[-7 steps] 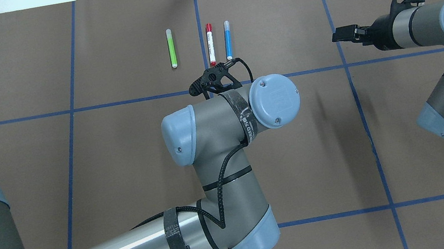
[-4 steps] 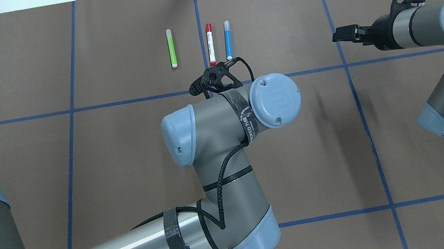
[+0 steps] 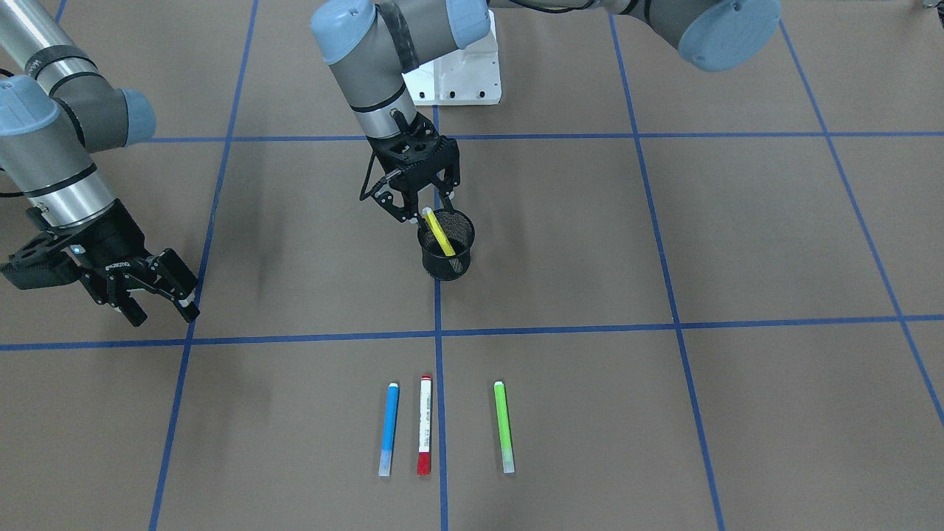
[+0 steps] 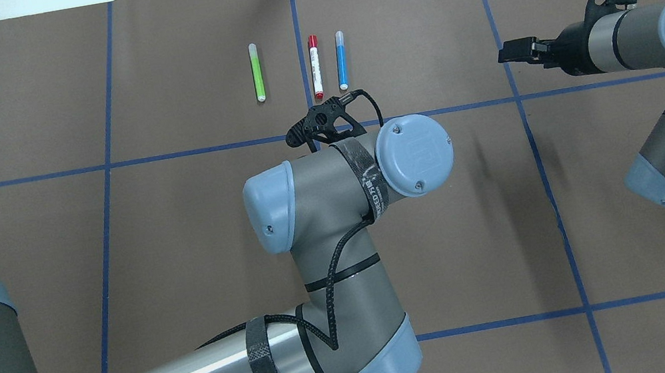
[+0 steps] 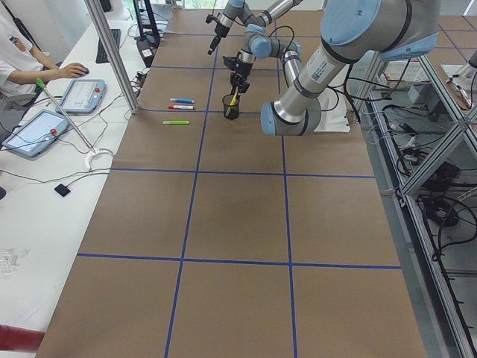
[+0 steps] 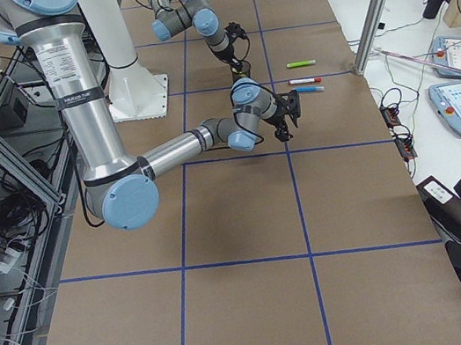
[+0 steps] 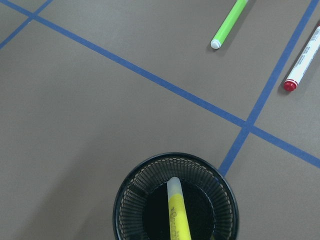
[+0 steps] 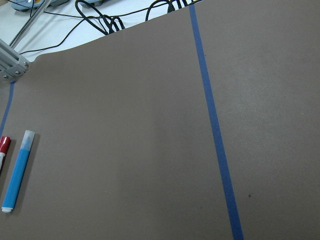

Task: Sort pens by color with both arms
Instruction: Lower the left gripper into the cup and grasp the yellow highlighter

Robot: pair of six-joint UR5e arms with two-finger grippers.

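Four pens are accounted for on the brown paper-covered table (image 3: 737,221). Nearest the robot's edge, at mid-length of the table, we find the black two-finger left gripper (image 3: 425,209) directly over a black wire-mesh cup (image 3: 447,267). Its jaws are spread, and the pale top of the slim yellow pen (image 3: 441,236) sits between them. This pen stands tilted inside the cup.

Farther out, toward the table's end on the robot's right, the black two-finger right gripper (image 3: 162,313) hangs above the paper, jaws apart and holding nothing.

Toward the far edge, three pens lie flat, side by side and apart. From the robot's right, they are the slim blue pen (image 3: 389,428), the white-barrelled pen with red ends (image 3: 425,424) and the slim green pen (image 3: 503,426).
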